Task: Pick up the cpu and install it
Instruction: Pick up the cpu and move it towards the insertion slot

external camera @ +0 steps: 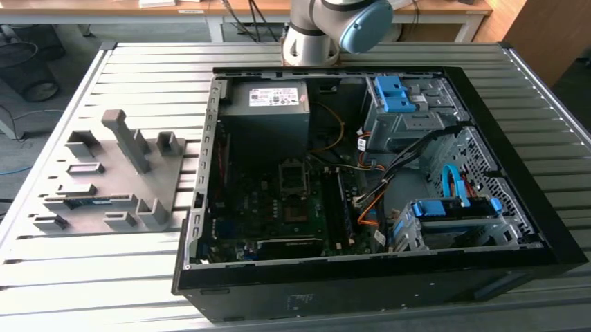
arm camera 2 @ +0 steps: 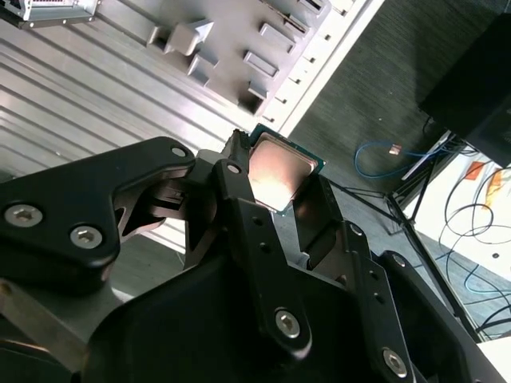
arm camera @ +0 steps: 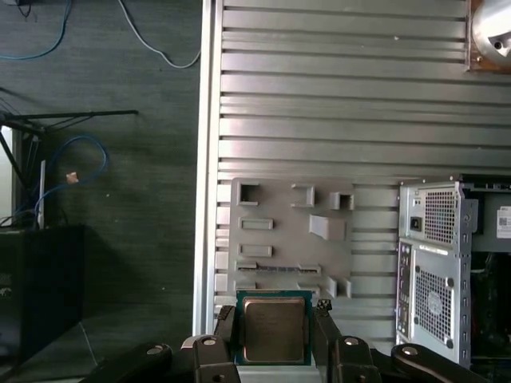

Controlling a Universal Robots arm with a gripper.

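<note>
The cpu (arm camera: 274, 329) is a small square chip with a silvery metal face and a green rim. My gripper (arm camera: 274, 319) is shut on it, one black finger on each of two opposite edges. In both wrist views the chip (arm camera 2: 279, 171) hangs in the air well above the ribbed table, between the black fingers (arm camera 2: 239, 191) of my gripper (arm camera 2: 275, 179). The open computer case (external camera: 369, 180) lies on the table with its motherboard facing up. The board's square socket (external camera: 293, 173) sits near the middle.
A grey parts fixture (external camera: 111, 173) with blocks and slots lies on the ribbed metal table (external camera: 138, 62), at the exterior view's left of the case. The arm's base (external camera: 314, 34) stands behind the case. Cables (arm camera: 64, 167) lie on the dark floor beside the table.
</note>
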